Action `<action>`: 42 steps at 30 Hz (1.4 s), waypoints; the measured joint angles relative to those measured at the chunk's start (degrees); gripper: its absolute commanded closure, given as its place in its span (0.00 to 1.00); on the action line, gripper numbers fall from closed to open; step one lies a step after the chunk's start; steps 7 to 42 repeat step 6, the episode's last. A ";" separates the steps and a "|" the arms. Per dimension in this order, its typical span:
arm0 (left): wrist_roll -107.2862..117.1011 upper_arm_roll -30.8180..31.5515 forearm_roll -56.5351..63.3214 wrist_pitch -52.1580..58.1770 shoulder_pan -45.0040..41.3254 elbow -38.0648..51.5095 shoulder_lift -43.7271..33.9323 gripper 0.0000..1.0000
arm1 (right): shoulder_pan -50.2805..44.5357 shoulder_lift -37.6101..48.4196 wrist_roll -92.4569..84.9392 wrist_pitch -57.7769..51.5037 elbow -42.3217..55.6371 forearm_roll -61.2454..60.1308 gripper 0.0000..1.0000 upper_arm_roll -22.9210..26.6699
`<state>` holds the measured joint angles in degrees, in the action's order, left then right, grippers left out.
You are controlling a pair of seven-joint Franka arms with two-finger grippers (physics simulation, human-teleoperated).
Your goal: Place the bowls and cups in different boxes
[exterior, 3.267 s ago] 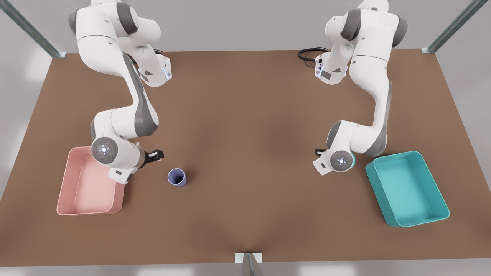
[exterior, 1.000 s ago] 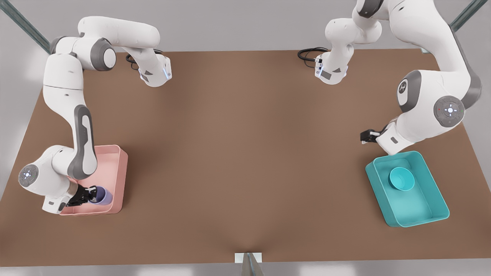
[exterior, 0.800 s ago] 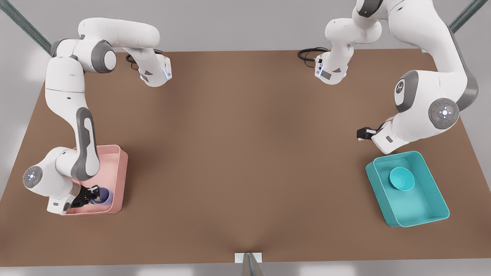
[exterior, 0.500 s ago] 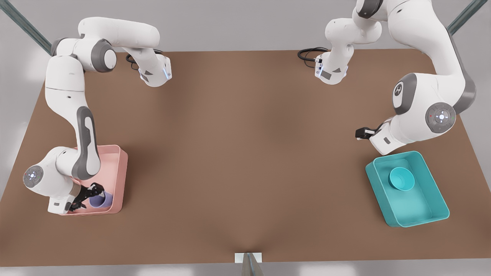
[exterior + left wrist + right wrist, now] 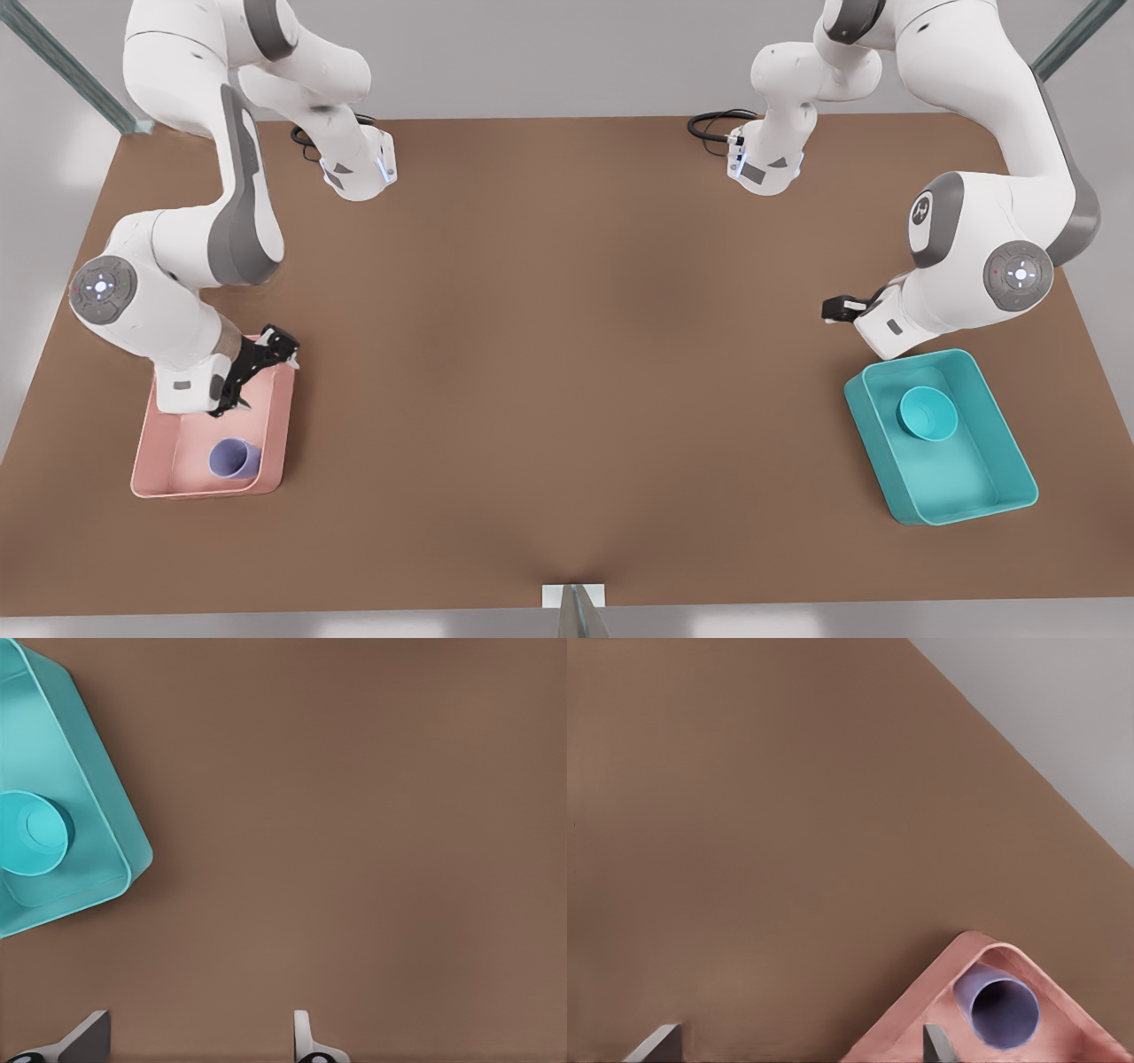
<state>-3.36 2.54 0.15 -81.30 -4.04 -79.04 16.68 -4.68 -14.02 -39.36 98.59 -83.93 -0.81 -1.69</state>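
Note:
The lavender cup stands upright in the near end of the pale pink box, on the front view's left. My right gripper hovers open above that box's far end, holding nothing. On the front view's right, the teal bowl rests in the far half of the teal box. My left gripper hangs open over bare table just beyond the teal box, with nothing between its fingers.
The brown table stretches bare between the two boxes. Both arm bases and a black cable sit at the far edge. A small grey bracket marks the near edge.
My right gripper has let go of the cup, opened, risen and drawn back toward the pink box's far end. The cup stays standing in the box. The left arm barely moved.

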 measured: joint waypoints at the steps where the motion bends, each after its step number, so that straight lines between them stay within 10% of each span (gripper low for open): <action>1: -0.01 0.00 0.00 0.01 0.00 0.00 0.00 0.00 | -0.35 3.82 2.05 -2.03 -3.08 0.50 0.00 0.04; 42: -0.07 0.00 0.00 0.22 0.00 0.00 -0.04 0.00 | 0.74 7.94 10.78 -9.61 -1.55 1.99 0.00 1.09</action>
